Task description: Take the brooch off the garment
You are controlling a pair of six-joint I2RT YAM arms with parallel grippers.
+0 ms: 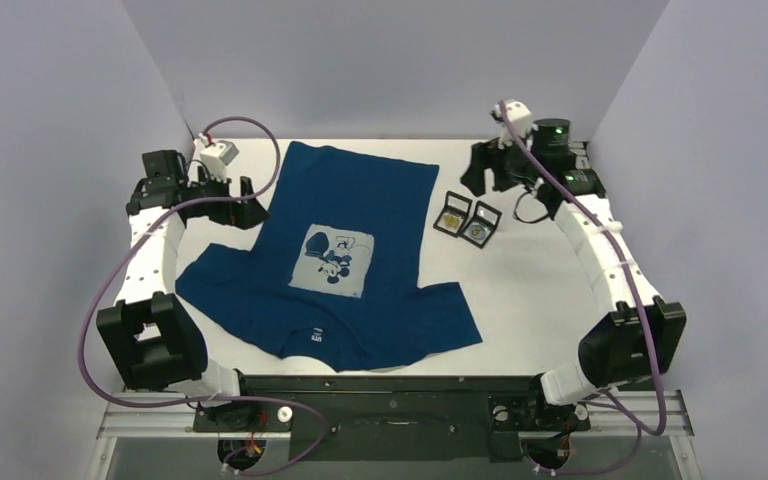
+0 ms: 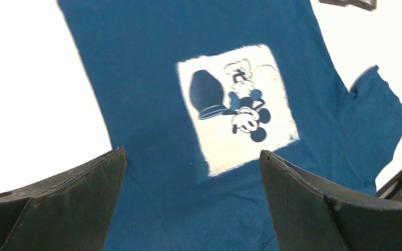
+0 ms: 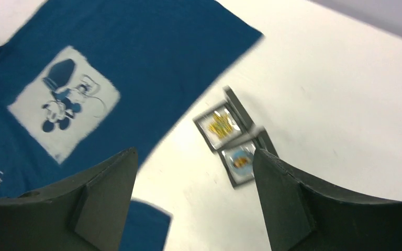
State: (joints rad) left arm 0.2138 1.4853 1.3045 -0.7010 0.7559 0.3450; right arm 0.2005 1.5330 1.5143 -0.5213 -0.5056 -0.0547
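Note:
The dark blue T-shirt lies flat on the white table, collar toward the near edge, with the pale mouse print on its chest. It also shows in the left wrist view and the right wrist view. I see no brooch on the shirt. Two small black boxes lie right of it: one holds a gold brooch, the other a blue and orange one. My left gripper hangs open and empty above the shirt's far left edge. My right gripper is open and empty above the boxes.
The boxes show blurred in the right wrist view, the gold one and the blue one. Grey walls close in the table on three sides. The black rail with the arm bases runs along the near edge.

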